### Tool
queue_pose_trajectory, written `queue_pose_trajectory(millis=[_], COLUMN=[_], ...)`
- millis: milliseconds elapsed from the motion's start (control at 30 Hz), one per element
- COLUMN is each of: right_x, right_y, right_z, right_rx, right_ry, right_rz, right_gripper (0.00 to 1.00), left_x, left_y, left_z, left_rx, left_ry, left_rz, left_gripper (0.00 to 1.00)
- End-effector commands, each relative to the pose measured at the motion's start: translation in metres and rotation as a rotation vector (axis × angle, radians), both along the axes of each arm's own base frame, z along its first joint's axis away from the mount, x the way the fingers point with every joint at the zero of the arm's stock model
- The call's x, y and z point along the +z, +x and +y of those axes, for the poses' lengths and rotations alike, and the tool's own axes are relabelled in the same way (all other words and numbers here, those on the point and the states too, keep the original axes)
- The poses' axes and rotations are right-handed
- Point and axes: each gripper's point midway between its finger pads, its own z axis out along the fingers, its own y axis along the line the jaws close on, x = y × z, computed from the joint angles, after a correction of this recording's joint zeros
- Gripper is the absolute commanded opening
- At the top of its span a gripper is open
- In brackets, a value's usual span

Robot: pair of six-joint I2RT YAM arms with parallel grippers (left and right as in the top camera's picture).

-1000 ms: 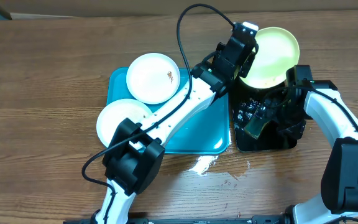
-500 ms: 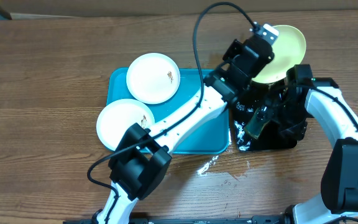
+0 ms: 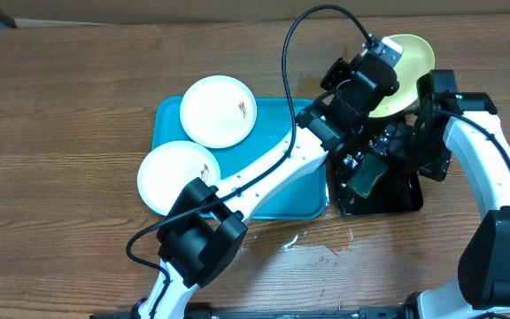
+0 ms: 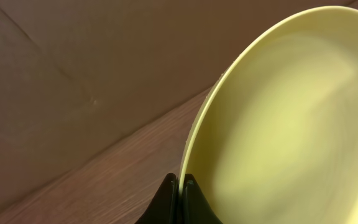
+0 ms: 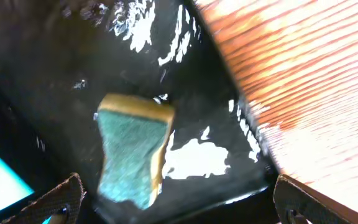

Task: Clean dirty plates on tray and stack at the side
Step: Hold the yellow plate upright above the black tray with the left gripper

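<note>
Two white plates with small brown smears lie on the turquoise tray (image 3: pixel 286 199): one (image 3: pixel 218 110) at its far left corner, one (image 3: pixel 175 175) over its left edge. My left gripper (image 3: pixel 381 64) is shut on the rim of the yellow-green rimmed plate (image 3: pixel 405 66) and holds it tilted in the air above the far end of the black tray. In the left wrist view the jaws (image 4: pixel 180 193) pinch that plate's edge (image 4: pixel 278 130). My right gripper (image 5: pixel 176 202) is open and empty above the black tray; it also shows in the overhead view (image 3: pixel 414 149).
A narrow black tray (image 3: pixel 395 199) with wet glints stands right of the turquoise tray. A green and yellow sponge (image 3: pixel 366 177) lies in it, also seen in the right wrist view (image 5: pixel 132 155). Water drops (image 3: pixel 295 237) lie on the wood table in front.
My left gripper has lifted the yellow-green plate up and to the right, tilting it. My right arm has moved back and right, away from the sponge.
</note>
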Motion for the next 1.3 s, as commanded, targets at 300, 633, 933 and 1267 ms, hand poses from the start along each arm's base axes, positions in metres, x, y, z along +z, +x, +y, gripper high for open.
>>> queue_pose_trajectory(millis=[300, 633, 933, 1267], right_x=[-0.02, -0.036, -0.036, -0.036], right_y=[0.013, -0.005, -0.019, -0.028], right_z=[-0.024, -0.01, 0.003, 0.013], right_rx=[-0.017, -0.024, -0.017, -0.003], right_ry=[-0.138, -0.036, 0.036, 0.093], right_rz=[-0.094, -0.036, 0.02, 0.055], right_gripper=[1.0, 0.97, 0.96, 0.96], left_x=[0.028, 0.027, 0.026, 0.026], left_y=[0.011, 0.01, 0.01, 0.01], left_z=[0.01, 0.01, 0.01, 0.011], left_rx=[0.066, 0.067, 0.067, 0.069], left_ry=[-0.031, -0.025, -0.024, -0.023], left_rz=[-0.084, -0.079, -0.078, -0.078], left_gripper=[0.04, 0.04, 0.04, 0.04])
